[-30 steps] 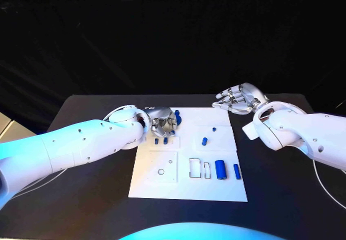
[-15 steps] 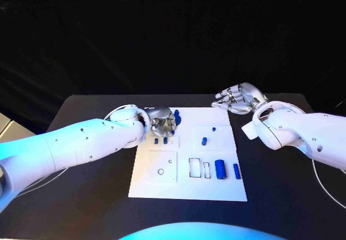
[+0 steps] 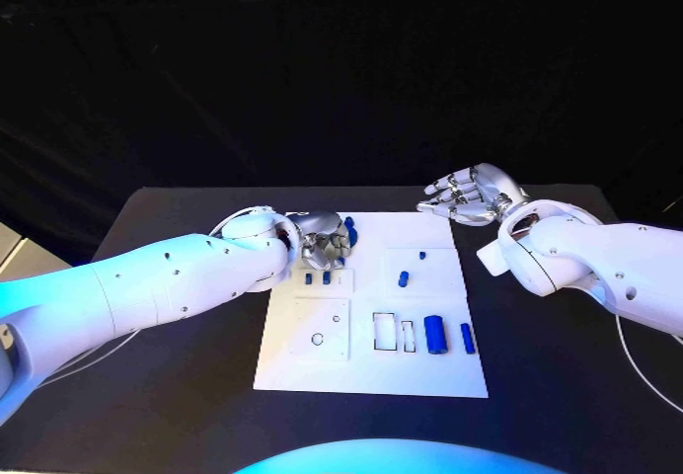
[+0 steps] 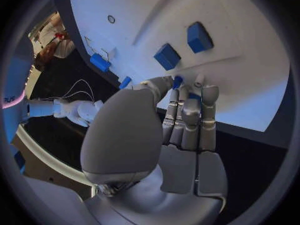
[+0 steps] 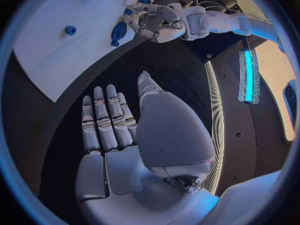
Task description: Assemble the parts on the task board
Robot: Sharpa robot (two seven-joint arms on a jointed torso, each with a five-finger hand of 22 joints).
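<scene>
Task board [image 3: 373, 367] lies at centre frame on the counter [image 3: 171, 395]. Left robot hand [image 3: 325, 245] pinches a small blue part [image 4: 177, 80] over the board's upper left corner. Right robot hand [image 3: 470, 194], fingers spread and empty, hovers upper right off the board.

The worktop [image 3: 186, 415] looks matt black; the task board [image 3: 373, 370] smooth matt white; the left hand [image 4: 181, 120] satin silver metal.

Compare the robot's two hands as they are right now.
The left hand is over the far left part of the white board, its fingertips pinching a small blue part; the right hand is off the board over black table, open and holding nothing. Both are silver.
</scene>
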